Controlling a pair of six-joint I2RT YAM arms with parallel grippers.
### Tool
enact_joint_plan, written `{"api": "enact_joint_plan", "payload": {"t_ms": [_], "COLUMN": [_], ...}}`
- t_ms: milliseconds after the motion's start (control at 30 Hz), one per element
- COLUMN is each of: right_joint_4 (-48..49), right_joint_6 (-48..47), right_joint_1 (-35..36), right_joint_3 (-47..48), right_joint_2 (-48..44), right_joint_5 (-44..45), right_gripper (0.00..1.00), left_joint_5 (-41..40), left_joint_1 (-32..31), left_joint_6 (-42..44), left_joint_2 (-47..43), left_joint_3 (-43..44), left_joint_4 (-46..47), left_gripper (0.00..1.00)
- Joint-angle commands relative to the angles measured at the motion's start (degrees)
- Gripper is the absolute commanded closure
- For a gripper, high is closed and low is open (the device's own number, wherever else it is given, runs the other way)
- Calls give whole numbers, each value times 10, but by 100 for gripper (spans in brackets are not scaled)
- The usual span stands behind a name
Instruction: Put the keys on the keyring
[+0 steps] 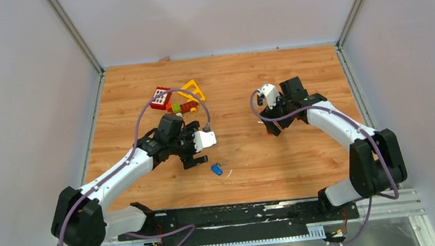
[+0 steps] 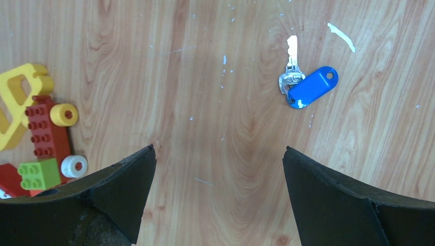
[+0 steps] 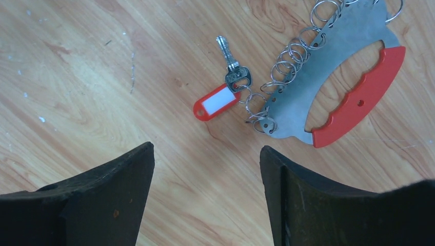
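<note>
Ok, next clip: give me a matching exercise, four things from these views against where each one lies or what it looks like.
Things:
1. blue-tagged key
2. red-tagged key
3. toy blocks
4. keyring

Descriptions:
A. grey metal plate with a red grip, rings along one edge
B. lying close beside the keyring's rings
C. alone on the table, ahead of the open left claw
D. clustered at the left edge of the left wrist view

Pairs: 1-C, 2-B, 3-D, 4-A.
</note>
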Motion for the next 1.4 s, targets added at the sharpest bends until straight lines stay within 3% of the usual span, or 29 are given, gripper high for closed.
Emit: {"api": "enact_joint_plan", "payload": {"t_ms": [0,400,1167,1367], "right_joint_4": [-14,-65,-159,-162], "right_joint_6": [-10,-72,-205,-216], "right_joint_1": [-22,-41,-46,-46], "right_joint_3": [67,210,287,290], "right_joint_2": [65,245,336,337], "right_joint_5": [21,6,-21,-41], "right_gripper": [30,58,62,67], "left_joint_5": [5,-11,-26,-30], "left_joint_1": [-2,-2,-2,-2], "left_joint_6": [-14,-58,-69,-67], "left_joint_2": [18,-46,-85,-84], "left_joint_3": [15,-51,-81,-79], "left_joint_4": [33,104,120,121], "left_gripper": [1,5,7,7]}}
